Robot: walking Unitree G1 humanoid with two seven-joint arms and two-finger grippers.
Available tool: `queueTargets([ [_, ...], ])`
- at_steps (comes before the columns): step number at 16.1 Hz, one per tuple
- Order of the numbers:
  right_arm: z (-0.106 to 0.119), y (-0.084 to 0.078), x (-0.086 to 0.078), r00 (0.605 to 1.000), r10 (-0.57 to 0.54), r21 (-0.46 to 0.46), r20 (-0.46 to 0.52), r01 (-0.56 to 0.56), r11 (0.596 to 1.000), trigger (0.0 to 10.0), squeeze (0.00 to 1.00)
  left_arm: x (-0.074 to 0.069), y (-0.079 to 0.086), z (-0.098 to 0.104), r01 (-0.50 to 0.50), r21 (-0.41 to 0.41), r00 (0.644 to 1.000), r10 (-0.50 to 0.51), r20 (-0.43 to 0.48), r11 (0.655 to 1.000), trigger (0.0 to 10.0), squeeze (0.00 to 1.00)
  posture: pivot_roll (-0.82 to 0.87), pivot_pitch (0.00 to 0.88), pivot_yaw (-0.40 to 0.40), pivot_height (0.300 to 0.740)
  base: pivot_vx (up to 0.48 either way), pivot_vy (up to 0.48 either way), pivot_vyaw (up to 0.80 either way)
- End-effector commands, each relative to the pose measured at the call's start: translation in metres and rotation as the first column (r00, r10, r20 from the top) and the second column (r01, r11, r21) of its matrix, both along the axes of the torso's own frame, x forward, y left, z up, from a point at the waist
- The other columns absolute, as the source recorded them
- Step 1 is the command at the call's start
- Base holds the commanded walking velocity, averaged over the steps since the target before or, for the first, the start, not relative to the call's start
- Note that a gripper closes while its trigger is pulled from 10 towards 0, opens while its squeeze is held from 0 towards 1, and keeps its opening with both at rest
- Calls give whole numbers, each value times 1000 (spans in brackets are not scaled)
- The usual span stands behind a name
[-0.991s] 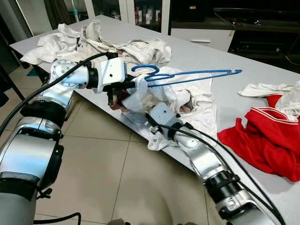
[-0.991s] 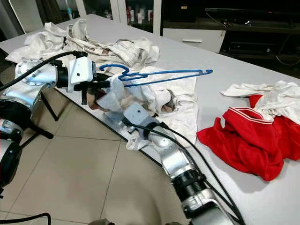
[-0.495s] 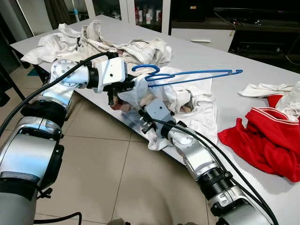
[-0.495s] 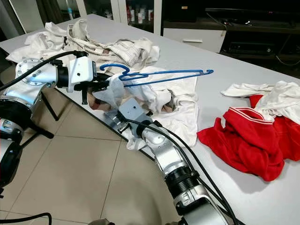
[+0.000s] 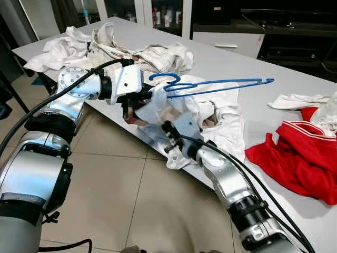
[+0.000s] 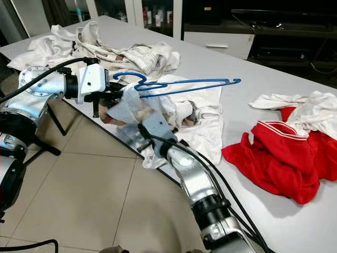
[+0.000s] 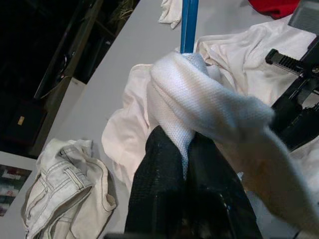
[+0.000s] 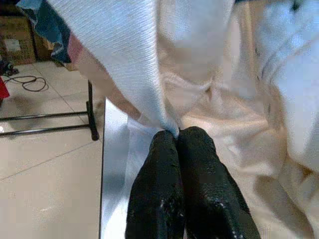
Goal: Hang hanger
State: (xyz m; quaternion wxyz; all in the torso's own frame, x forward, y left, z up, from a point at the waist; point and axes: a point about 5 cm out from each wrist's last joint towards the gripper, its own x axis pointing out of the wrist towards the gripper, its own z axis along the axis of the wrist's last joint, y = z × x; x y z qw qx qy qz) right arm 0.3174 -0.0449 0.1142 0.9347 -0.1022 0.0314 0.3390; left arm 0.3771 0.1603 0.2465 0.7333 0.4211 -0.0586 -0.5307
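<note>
Two pairs of fingers are pinched shut on the same white shirt [image 5: 158, 103]. On my left wrist camera the left gripper [image 7: 185, 149] has its fingers closed on a bunched fold of mesh cloth, with the blue hanger [image 5: 210, 84] running away beyond it toward twelve o'clock. The right gripper [image 8: 178, 133] has its fingers pressed together on a lower edge of that cloth, just over the table [image 5: 253, 63] rim.

From the head camera, the hanger is lifted off the table, hook end by the left gripper at about ten o'clock of the shirt heap, its far arm pointing out to two o'clock, bare. I judge I'm mid-way through dressing the hanger: one shoulder seems draped over the near end, the rest sags onto the table.

Next I'd need the right gripper to draw the cloth along toward the bare arm while the left holds steady. A red garment [image 5: 295, 158] lies well apart at four o'clock.
</note>
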Motion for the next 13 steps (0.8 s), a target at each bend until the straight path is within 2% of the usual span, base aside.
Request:
queueTargets([
  [1,7,-3,0,1000,-1,38,29,0,999,0,59,1,0,8,-1,-11,1000,1,27,1000,0,0,-1,0,54,723,0,0,0],
  [2,7,-5,-1,1000,-6,39,29,5,999,0,396,1,0,8,0,-12,1000,1,27,1000,0,0,-1,0,54,723,0,0,0],
  [3,8,-5,-1,999,2,39,36,-3,999,0,502,1,0,7,0,-12,1000,1,27,1000,0,0,-3,0,54,723,0,0,0],
  [4,9,-4,-3,999,13,43,42,-14,999,3333,643,1,0,7,0,-12,1000,0,27,1000,0,0,-3,0,54,723,0,0,0],
  [5,10,-2,-5,997,48,24,57,-50,998,10000,643,1,0,7,2,-11,1000,-2,26,1000,0,0,-3,0,54,723,0,0,0],
  [8,10,2,-8,995,77,6,64,-77,997,10000,659,1,-1,7,6,-9,1000,-6,27,1000,0,0,1,0,56,723,0,0,0],
  [9,11,4,-8,994,86,10,68,-87,996,10000,973,1,-1,7,8,-8,1000,-7,26,1000,0,0,3,0,58,723,0,0,0],
  [11,12,6,-9,992,98,16,74,-99,995,10000,957,1,0,7,8,-7,1000,-8,26,1000,0,0,6,0,59,723,0,0,0],
  [12,12,8,-9,992,106,15,75,-107,994,8980,776,1,0,7,8,-6,1000,-8,27,1000,0,0,6,0,59,723,0,0,0],
  [13,12,10,-8,991,108,12,74,-110,994,9059,110,1,0,7,9,-6,1000,-9,27,1000,0,0,6,0,60,723,0,0,0],
])
